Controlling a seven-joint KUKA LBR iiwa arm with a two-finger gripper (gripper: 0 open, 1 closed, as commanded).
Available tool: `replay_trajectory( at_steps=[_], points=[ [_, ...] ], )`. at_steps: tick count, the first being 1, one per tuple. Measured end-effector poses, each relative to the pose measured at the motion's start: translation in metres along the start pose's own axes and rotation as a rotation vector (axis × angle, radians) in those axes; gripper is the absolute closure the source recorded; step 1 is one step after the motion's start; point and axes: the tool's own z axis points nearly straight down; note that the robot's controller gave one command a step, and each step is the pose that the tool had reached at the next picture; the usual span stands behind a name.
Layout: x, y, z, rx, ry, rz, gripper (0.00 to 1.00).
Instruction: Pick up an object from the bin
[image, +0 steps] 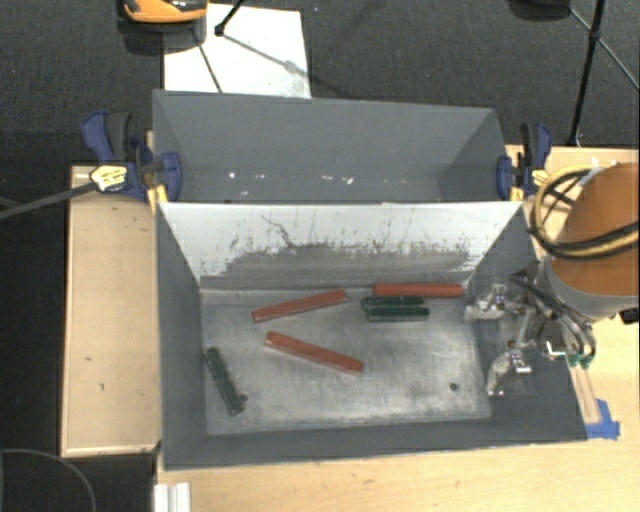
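Front-left green stick (224, 380) sits well apart from gripper (492, 345), which hangs at the right wall, fingers spread, empty. Nearest candidates: red stick (418, 291) and back green stick (397, 312), side by side just view-left, long axes pointing at it

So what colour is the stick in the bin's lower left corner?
The stick is dark green, clearest in the camera view.

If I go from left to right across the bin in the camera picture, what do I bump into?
Dark green stick in the near left corner → reddish-brown stick lying slanted in the middle → red stick by the back wall → pincer at the right.
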Motion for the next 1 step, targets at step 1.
replay_trajectory(
  at_steps=[1],
  points=[
    [-0.0017,0.0002,-0.0037,0.002,-0.008,-0.003,0.0]
  ],
)
